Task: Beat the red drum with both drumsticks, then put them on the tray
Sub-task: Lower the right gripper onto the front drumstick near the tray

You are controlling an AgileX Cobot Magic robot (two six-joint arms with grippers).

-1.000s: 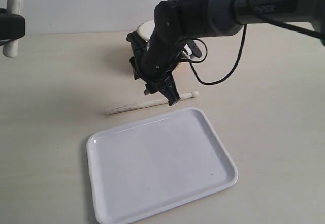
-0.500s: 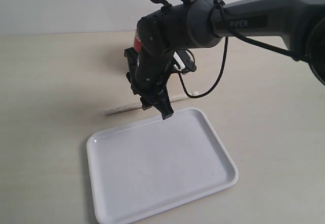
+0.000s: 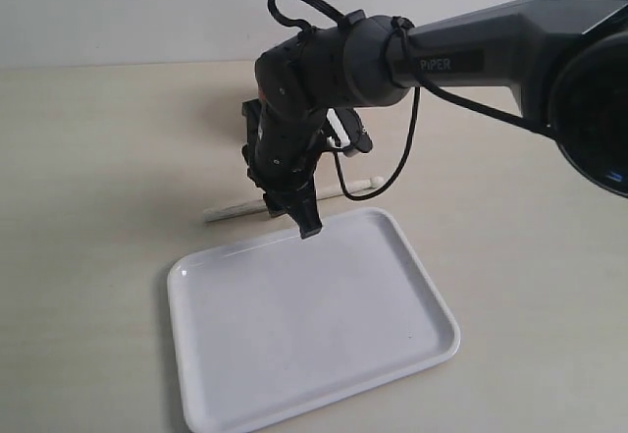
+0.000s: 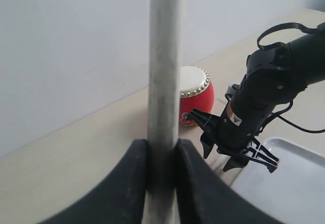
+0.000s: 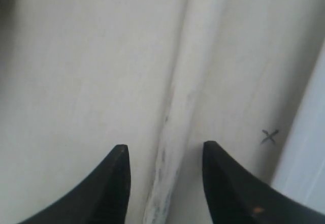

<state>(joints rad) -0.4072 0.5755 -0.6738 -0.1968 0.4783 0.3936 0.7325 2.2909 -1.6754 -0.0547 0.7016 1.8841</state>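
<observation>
The right gripper (image 3: 305,221), its arm (image 3: 491,55) marked "PIPER", is standing open astride one drumstick (image 3: 228,211) on the surface (image 3: 98,158); the left gripper (image 4: 161,155) is clamping the other drumstick (image 4: 163,56).

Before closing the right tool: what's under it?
A drumstick lies on the table, centred under the open right tool, beside the tray. From outside, the arm covers its middle.

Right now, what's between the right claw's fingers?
A drumstick lies on the table inside the open right claw, untouched; right wrist view shows it.

The tray (image 3: 294,354) looks glossy plastic, the drumstick (image 5: 175,107) matt wood (scuffed).
</observation>
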